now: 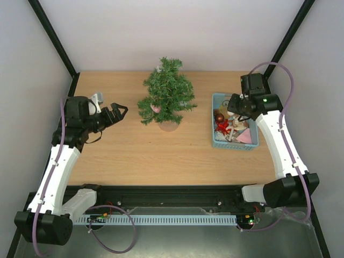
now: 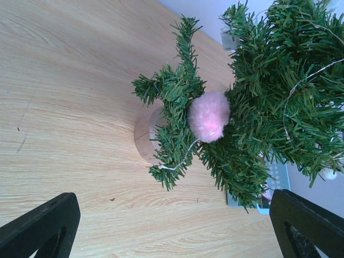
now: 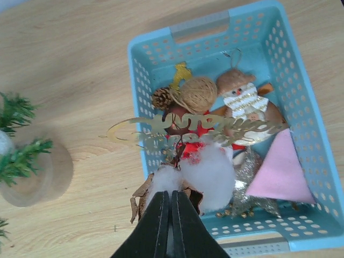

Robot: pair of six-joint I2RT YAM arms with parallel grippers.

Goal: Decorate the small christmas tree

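The small christmas tree [image 1: 167, 92] stands on its tan base [image 1: 168, 127] at the table's middle back, with a pink pom-pom [image 1: 156, 108] on a low branch. My left gripper [image 1: 119, 111] is open and empty, just left of the tree. In the left wrist view the tree [image 2: 269, 80], the pom-pom [image 2: 208, 116] and a thin wire on the branches lie beyond my open gripper [image 2: 174, 220]. My right gripper [image 1: 233, 106] hovers over the light-blue basket [image 1: 234, 146]. In the right wrist view it [image 3: 170, 194] is shut on a white cotton sprig ornament [image 3: 217, 169] with gold leaves [image 3: 193, 124].
The basket [image 3: 201, 24] holds a snowman figure [image 3: 244, 97], a twine ball [image 3: 198, 94], a pine cone [image 3: 161, 98], a pink felt triangle [image 3: 277, 174] and a silver glitter piece [image 3: 244, 180]. The tree base [image 3: 37, 174] stands left of the basket. Black frame posts rise at the back corners.
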